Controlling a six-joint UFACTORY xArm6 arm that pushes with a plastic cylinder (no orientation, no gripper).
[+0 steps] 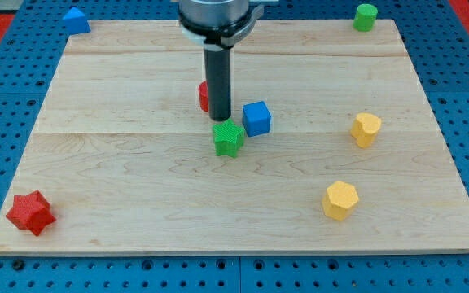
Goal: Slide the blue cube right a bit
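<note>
The blue cube sits near the middle of the wooden board. My tip is down on the board just to the left of the blue cube, a small gap away. A green block lies right below my tip, touching the blue cube's lower left corner. A red block is partly hidden behind the rod, at its left.
A red star-shaped block lies at the bottom left. Two yellow blocks lie at the right and lower right. A blue block sits at the top left corner, a green cylinder at the top right.
</note>
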